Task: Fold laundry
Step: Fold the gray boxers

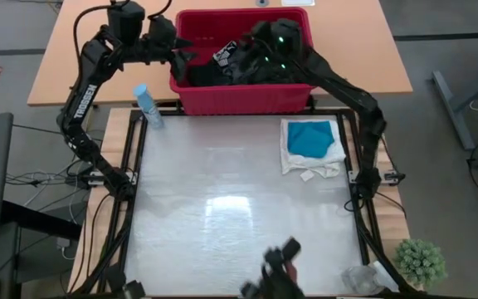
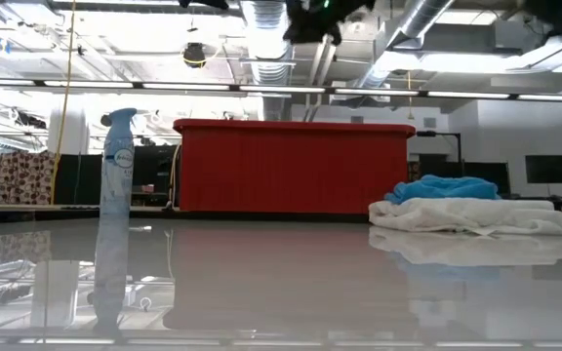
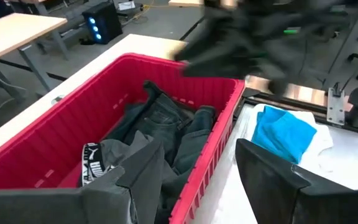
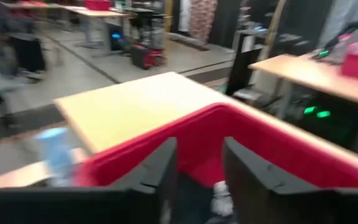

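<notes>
High view: both claws hover over the red basket (image 1: 243, 98) at top centre, left claw (image 1: 181, 56) parted, right claw (image 1: 251, 62) narrowly parted, both empty. Grab one dark garment (image 3: 166, 127) by an edge, lifting clear.

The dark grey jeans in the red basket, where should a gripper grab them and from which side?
Probably at the waistband of the jeans, which sits bunched on top of the pile in the red basket. Come straight down from above: the basket walls block any sideways approach, and the raised fold gives the right gripper, partly open above it, something to pinch.
</notes>
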Robot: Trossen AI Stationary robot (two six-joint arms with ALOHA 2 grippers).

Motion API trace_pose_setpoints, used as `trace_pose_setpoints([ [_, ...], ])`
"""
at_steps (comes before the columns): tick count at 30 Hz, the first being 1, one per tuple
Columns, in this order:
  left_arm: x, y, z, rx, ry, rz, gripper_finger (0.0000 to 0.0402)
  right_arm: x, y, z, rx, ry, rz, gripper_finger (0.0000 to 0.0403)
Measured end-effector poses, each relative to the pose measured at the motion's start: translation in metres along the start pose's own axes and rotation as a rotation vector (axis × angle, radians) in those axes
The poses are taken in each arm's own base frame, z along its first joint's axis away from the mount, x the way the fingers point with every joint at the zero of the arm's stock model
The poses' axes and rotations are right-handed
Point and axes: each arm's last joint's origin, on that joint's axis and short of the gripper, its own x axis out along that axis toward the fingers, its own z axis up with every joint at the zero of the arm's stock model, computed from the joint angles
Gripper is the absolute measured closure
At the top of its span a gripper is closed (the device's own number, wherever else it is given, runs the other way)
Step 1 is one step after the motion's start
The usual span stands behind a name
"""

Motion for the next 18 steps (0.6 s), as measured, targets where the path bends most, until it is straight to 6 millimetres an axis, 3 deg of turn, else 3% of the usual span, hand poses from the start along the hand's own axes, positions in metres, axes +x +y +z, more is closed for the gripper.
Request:
trace_pose_setpoints([
  [4,0.011,0.002,-0.003,-0.024,0.022,-0.004,0.0209,0.041,-0.028,-0.015,-0.035,0.001,-0.075,0.0174],
  [7,0.022,0.004,-0.006,-0.065,0.045,-0.007,0.0209,0.072,-0.051,-0.047,0.025,0.053,-0.146,0.0146],
  [14,0.056,0.011,-0.018,-0.134,0.112,-0.006,0.0209,0.116,-0.111,-0.128,0.174,0.222,-0.205,0.0138],
  [18,0.078,0.015,-0.028,-0.188,0.161,-0.011,0.0209,0.136,-0.131,-0.179,0.201,0.328,-0.168,0.0138],
])
